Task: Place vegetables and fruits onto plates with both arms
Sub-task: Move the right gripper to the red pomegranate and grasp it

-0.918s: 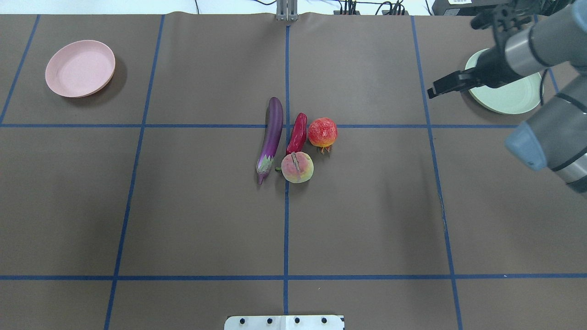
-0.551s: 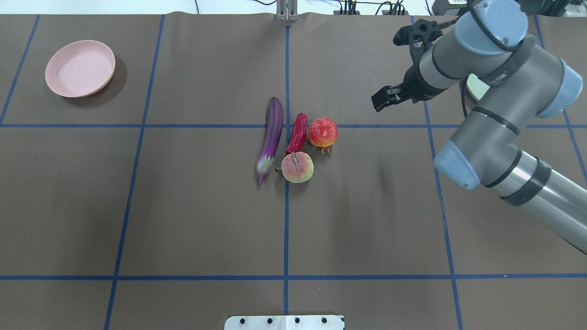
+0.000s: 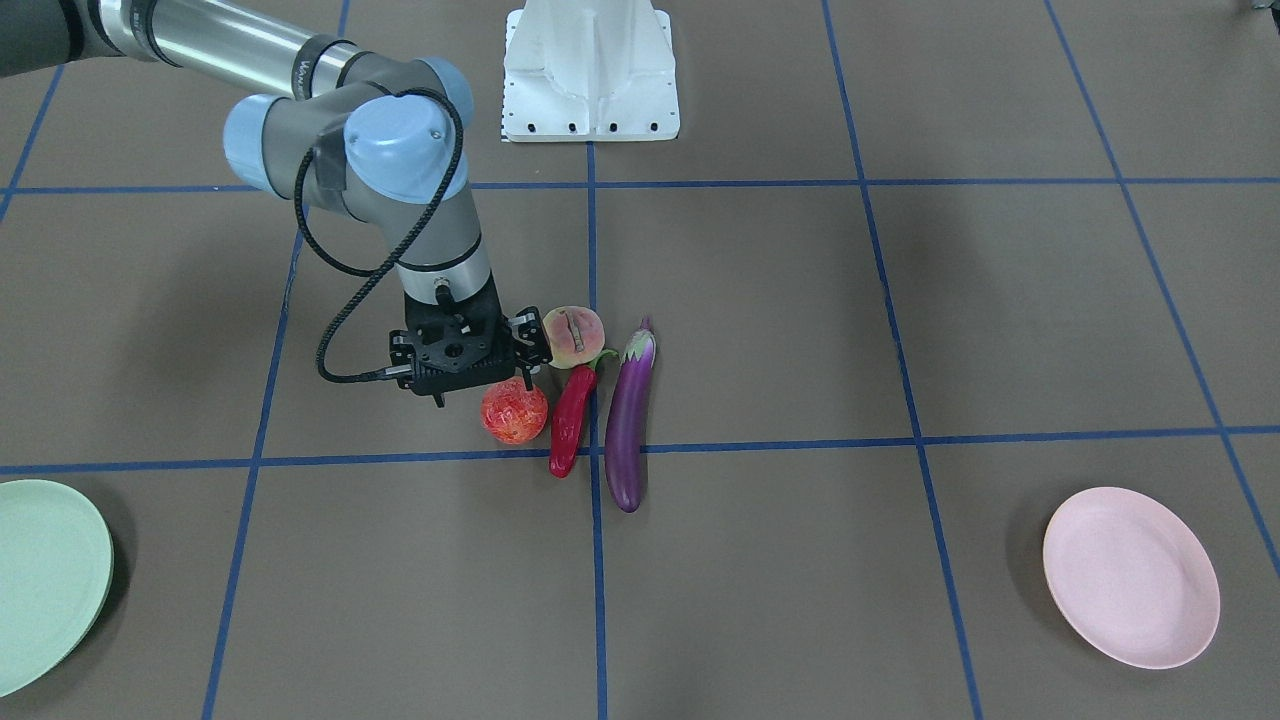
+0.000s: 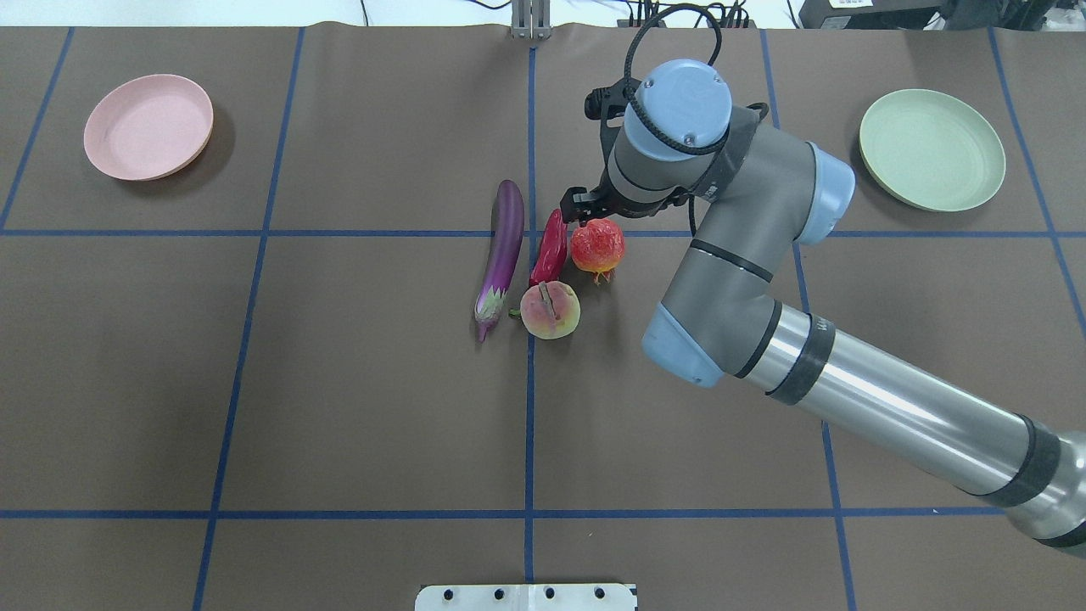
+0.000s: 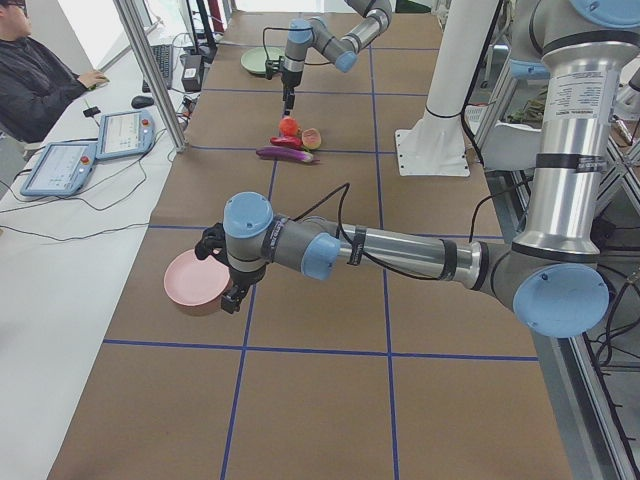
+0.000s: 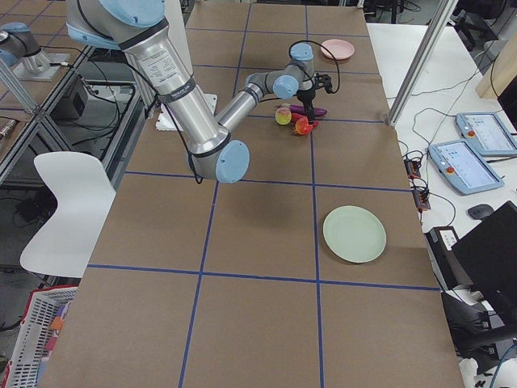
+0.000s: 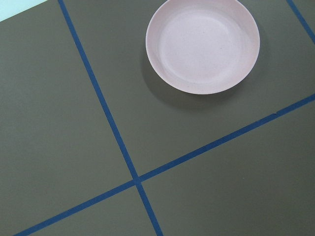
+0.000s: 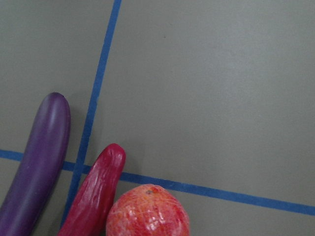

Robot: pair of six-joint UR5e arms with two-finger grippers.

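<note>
Right gripper (image 3: 482, 392), fingers spread, hovers over the round red-orange mottled ball (image 3: 514, 411) on the brown worktop (image 3: 900, 300), just beside the wrinkled red chili pepper (image 3: 570, 420) — risk: a descending finger nudges the chili or rolls the ball away; left gripper (image 5: 236, 298) — finger state cannot be told.

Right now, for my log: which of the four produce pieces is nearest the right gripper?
The round red-orange fruit; the right gripper hovers just above it.

Table (image 4: 356, 399) centre: eggplant (image 4: 502, 255), chili pepper (image 4: 550, 248), apple-like ball (image 4: 597, 245) ranged left to right from the robot's side | peach (image 4: 551, 310) set just before the chili pepper, nearer the robot | left plate (image 4: 148, 126) placed far left, right plate (image 4: 932, 149) far right.
</note>
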